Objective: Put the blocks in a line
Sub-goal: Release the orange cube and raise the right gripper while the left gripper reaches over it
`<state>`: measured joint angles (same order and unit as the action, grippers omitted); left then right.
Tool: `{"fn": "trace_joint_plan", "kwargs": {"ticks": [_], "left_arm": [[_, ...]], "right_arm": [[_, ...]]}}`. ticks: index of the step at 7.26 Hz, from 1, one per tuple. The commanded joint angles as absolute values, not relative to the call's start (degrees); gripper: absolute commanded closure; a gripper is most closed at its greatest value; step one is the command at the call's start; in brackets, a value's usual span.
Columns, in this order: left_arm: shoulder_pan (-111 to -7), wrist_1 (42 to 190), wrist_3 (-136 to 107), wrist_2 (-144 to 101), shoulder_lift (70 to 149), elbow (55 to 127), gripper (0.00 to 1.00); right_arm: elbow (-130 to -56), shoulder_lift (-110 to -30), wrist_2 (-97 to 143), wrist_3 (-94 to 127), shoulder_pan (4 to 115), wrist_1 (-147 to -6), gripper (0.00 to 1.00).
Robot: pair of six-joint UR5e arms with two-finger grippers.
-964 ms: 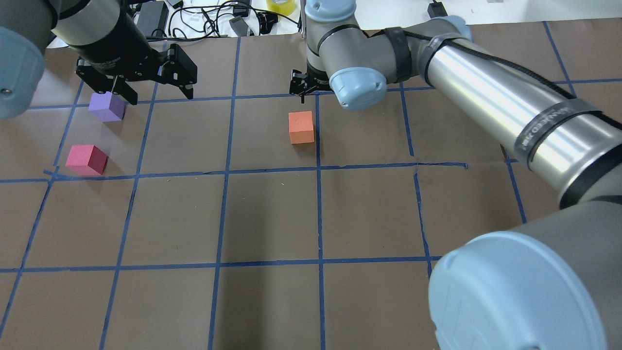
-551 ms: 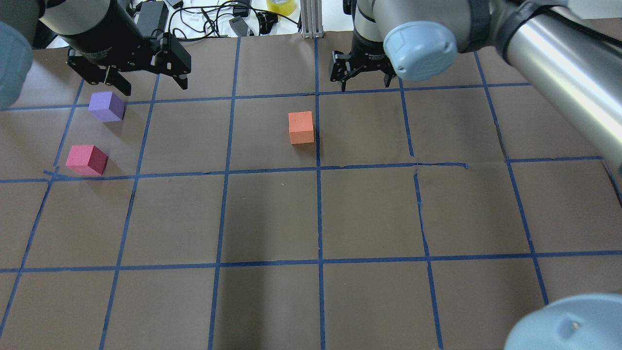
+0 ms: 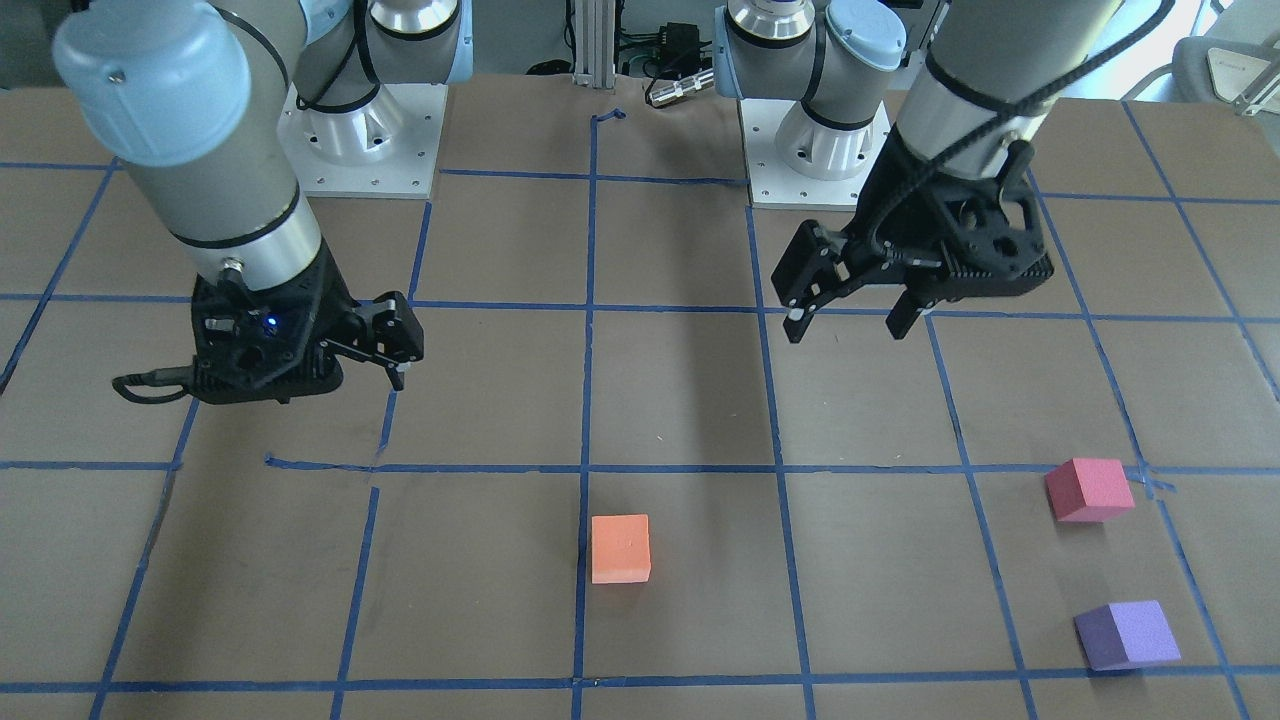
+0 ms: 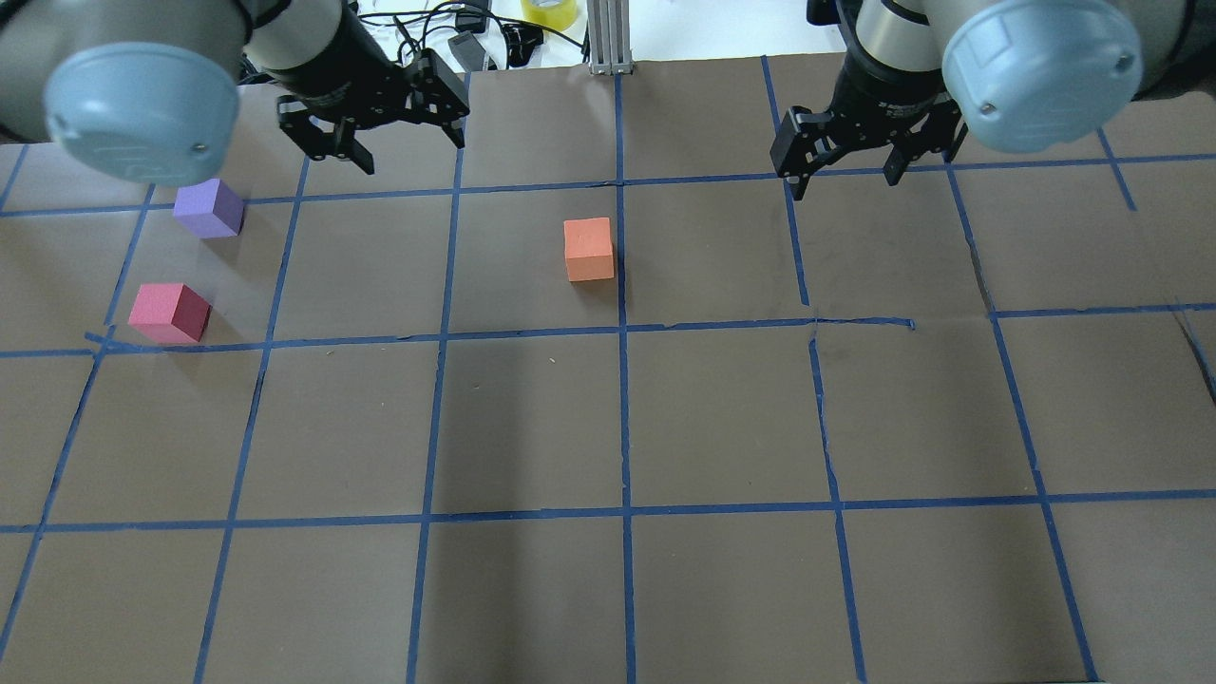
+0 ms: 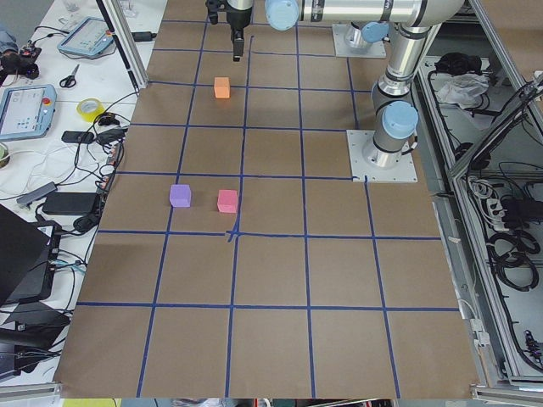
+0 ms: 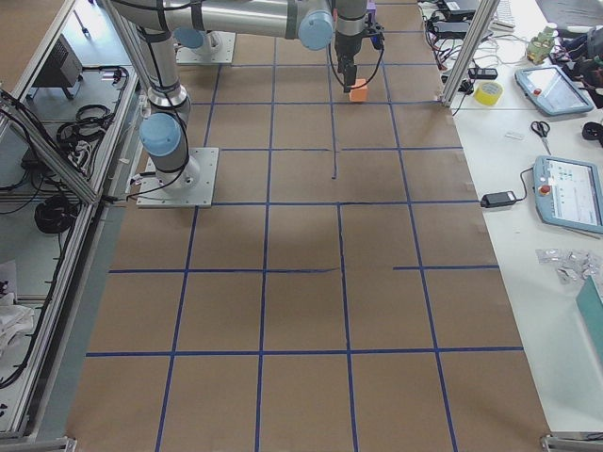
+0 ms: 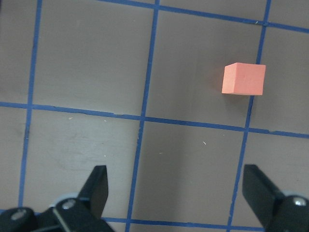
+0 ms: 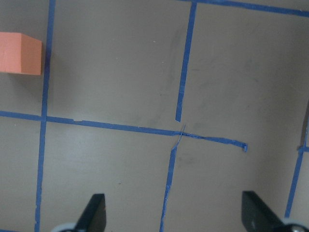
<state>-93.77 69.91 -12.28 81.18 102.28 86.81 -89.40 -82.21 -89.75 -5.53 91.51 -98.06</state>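
Desk: brown paper with a blue tape grid. Left arm and right arm both hang over the far rows.

Left pincer is spread wide and empty. Right pincer is likewise released, nothing in it.

Orange block sits mid-desk, just beside a tape line. Pink-red block and purple block are near each other on the left side, well apart from the orange one. No line yet, I'd say.

Risks:
- Pink-red and purple sit skewed to the grid, so a pincer coming down square could catch corners and spin or squash the foam.
- They're close together, so a wide-open finger may nudge the neighbour.
- If both arms head for the middle, they could clash.

Writing: nothing legible on arms, pincers or blocks.
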Motion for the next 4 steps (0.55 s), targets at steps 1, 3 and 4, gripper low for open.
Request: {"fn": "trace_joint_plan", "kwargs": {"ticks": [1, 3, 4], "left_arm": [[-99.29, 60.76, -15.45, 83.30, 111.67, 86.75, 0.00], [-101.77, 52.58, -16.26, 83.84, 118.19, 86.49, 0.00], [-102.47, 52.38, -18.09, 84.72, 120.21, 85.96, 0.00]], "right_arm": [[-92.11, -84.37, -89.74, -5.45, 91.05, -96.78, 0.00], [-92.02, -86.13, -89.91, -5.19, 91.32, -96.50, 0.00], [-91.59, -86.74, -89.83, -5.01, 91.41, -96.68, 0.00]]}}
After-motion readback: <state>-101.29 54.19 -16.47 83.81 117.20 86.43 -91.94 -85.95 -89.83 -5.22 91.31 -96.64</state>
